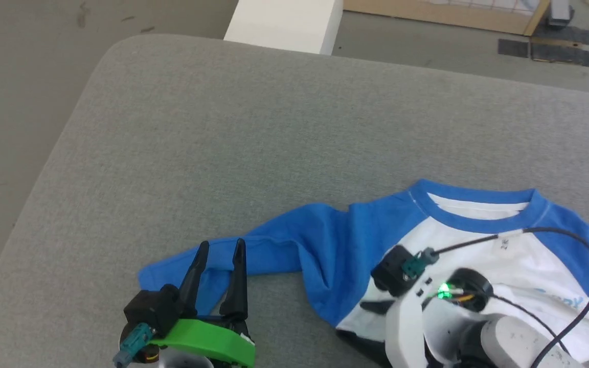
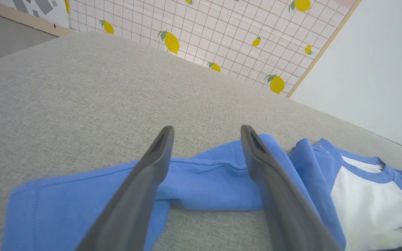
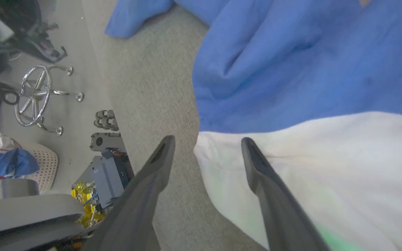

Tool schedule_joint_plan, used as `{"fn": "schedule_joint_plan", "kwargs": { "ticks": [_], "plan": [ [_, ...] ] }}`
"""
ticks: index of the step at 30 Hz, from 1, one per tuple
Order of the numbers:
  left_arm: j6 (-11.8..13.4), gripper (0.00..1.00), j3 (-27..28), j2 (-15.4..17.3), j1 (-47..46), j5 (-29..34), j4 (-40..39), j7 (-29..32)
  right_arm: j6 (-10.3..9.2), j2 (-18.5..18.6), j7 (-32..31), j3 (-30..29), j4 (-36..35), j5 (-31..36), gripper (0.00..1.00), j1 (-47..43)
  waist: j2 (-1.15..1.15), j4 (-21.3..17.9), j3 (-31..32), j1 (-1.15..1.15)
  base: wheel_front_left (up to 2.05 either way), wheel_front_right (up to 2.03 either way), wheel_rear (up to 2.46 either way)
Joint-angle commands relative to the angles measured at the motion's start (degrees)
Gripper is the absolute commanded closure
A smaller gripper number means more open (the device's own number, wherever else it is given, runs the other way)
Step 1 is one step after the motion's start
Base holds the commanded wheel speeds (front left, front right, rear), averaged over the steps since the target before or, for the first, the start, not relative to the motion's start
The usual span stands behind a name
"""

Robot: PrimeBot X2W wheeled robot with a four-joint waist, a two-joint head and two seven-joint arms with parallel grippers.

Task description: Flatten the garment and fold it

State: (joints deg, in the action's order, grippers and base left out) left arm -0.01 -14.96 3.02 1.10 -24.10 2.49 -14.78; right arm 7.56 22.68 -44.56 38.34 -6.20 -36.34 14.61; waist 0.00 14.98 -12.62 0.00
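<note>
- Blue-and-white soft knit, the garment (image 1: 356, 240) is lying spread on the near right part of the grey bench (image 1: 223, 128), with its neck band (image 1: 478, 220) pointing away from me.
- One long sleeve (image 1: 274, 250) is stretching out across the bench towards my left arm. It is rumpling where it meets the shoulder, which I judge is why I am working at this side.
- I am holding my left end effector (image 1: 221, 244) over that sleeve near the cuff. Its fingers are spread wide and gripping nothing, probably lining up to pinch the thin cloth.
- I am keeping my right end effector (image 3: 208, 140) low at the white body's side edge. Its jaws are apart, one finger over bare bench and one over cloth, and it is holding nothing.
- The bench cover is looking coarse and woven, so I expect the limp jersey to be dragging on it rather than sliding.
- Flattening is looking partly done, and folding is not yet begun.
</note>
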Motion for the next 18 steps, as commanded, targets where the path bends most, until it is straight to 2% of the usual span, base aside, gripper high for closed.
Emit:
{"fn": "schedule_joint_plan", "kwargs": {
  "ticks": [1, 5, 7, 11, 15, 18],
  "plan": [
    [-0.2, 0.00, 0.5, -0.1, 0.1, 0.4, -0.1, -0.2, -0.08, -0.6, 0.7, -0.9, -1.1, -0.6, 0.00, 1.2, 0.00, -1.4, 1.2, 0.00, 0.00, 0.00, 0.00],
    [-0.4, 0.00, 1.3, -0.1, 0.6, 1.1, -0.4, -0.2, -0.08, -2.8, 2.3, -6.4, -4.8, -1.6, 0.00, 0.9, 0.00, -3.4, 2.6, 0.00, 0.00, 0.00, 0.00],
    [-0.5, 0.00, 1.6, -0.1, 0.7, 1.5, -0.8, -0.2, -0.08, -4.2, 4.4, -11.1, -6.6, -0.5, 0.00, -0.2, 0.00, -4.4, 3.1, 0.00, 0.00, 0.00, 0.00],
    [-0.6, 0.00, 2.6, -0.1, 1.1, 2.2, -2.3, -0.2, -0.08, -6.6, 10.8, -21.2, -10.3, 6.0, 0.00, -5.0, 0.00, -6.4, 3.6, 0.00, 0.00, 0.00, 0.00],
    [-0.8, 0.00, 3.2, -0.1, 1.9, 3.0, -3.4, -0.2, -0.08, -11.8, 20.5, -32.3, -13.1, 14.0, 0.00, -12.7, 0.00, -8.7, 3.3, 0.00, 0.00, 0.00, 0.00],
    [-1.0, 0.00, 3.8, -0.1, 2.6, 3.5, -4.2, -0.2, -0.08, -16.2, 30.6, -40.6, -13.7, 21.6, 0.00, -18.5, 0.00, -10.7, 2.6, 0.00, 0.00, 0.00, 0.00]
  ]
}}
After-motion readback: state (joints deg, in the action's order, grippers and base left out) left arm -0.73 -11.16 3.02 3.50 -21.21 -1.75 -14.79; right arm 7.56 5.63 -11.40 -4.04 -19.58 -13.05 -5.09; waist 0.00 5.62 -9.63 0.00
